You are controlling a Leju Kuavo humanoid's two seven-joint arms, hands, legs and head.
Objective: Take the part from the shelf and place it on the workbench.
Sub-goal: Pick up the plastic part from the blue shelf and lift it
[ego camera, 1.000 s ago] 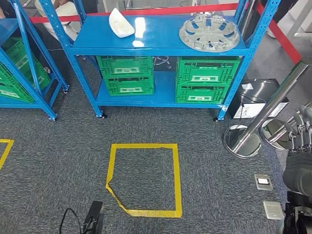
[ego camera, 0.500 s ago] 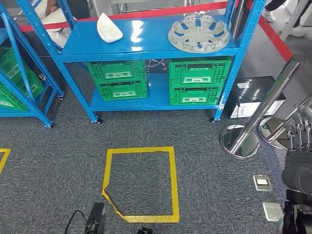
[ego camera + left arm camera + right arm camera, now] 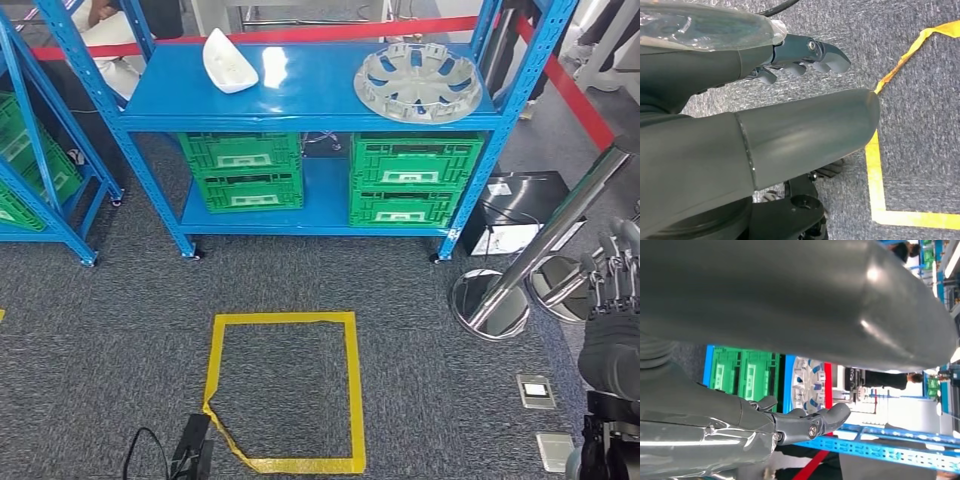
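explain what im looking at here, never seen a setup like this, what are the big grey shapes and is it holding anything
This is a walking humanoid robot, seen through its own cameras. The wide picture is from its head, looking down at a blue shelf on grey carpet. On the top shelf lie a silver wheel cover and a white part; green crates sit below. Yellow tape marks a square on the floor. The other two pictures come from cameras at the wrists, so they look turned. The big grey shapes there are each hand's thumb and cover. The left hand hangs over the carpet near the tape. The right hand faces the shelf and also shows at the head picture's edge. Neither holds anything; the fingers look loosely apart.
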